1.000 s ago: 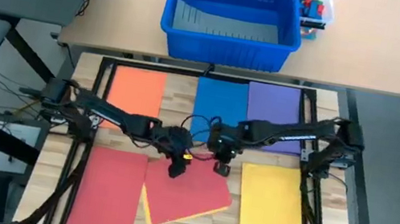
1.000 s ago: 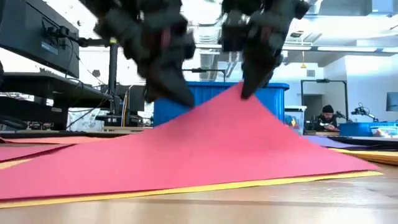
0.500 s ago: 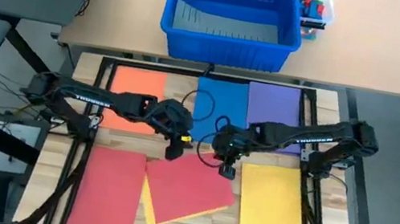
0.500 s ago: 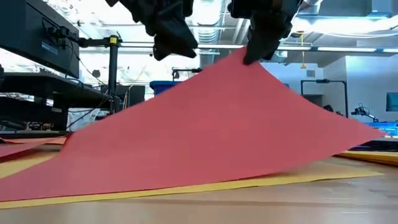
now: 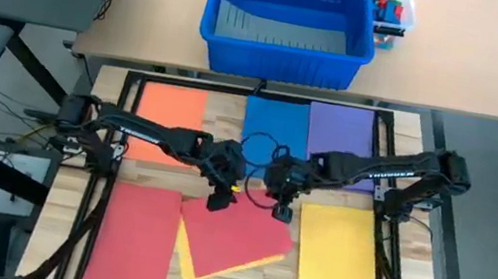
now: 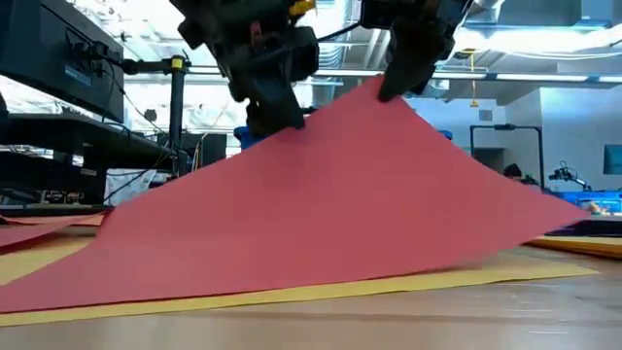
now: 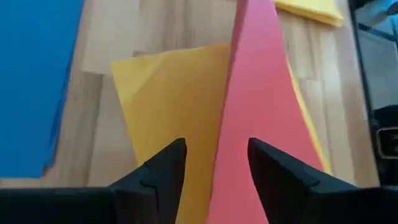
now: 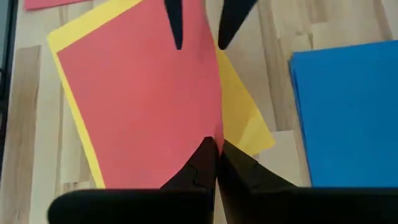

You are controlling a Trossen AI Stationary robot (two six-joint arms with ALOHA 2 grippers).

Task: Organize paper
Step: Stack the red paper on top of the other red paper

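A red sheet of paper point(image 5: 232, 238) lies askew on a yellow sheet point(image 7: 168, 93) at the table's middle. Its far edge is raised, and its near edge rests on the yellow sheet. My right gripper point(image 8: 216, 142) is shut on that raised edge, which peaks at the gripper in the low view point(image 6: 389, 89). My left gripper point(image 7: 216, 143) is open just to the left point(image 5: 218, 200). Its fingers stand on either side of the same raised edge point(image 7: 233, 118), and I cannot tell whether they touch it. My right gripper pinches the red sheet's far edge point(image 8: 212, 127), toward its right corner, between its two fingers, a single layer. The fingers come from above, slanting down. That edge is lifted clear, and the sheet slopes down from it point(image 6: 340, 214) to its near edge on the yellow sheet.
Flat on the table lie an orange sheet point(image 5: 171, 111), a blue sheet point(image 5: 274, 129) and a purple sheet point(image 5: 341, 135) at the back. A red sheet point(image 5: 136, 237) lies front left and a yellow one point(image 5: 339, 256) front right. A big blue bin point(image 5: 285, 14) stands beyond the table.
My right gripper has risen with the red sheet's far edge, and the sheet now slopes more steeply while its near edge stays on the yellow sheet. My left gripper rose clear toward the far edge, then came back down to the raised edge.
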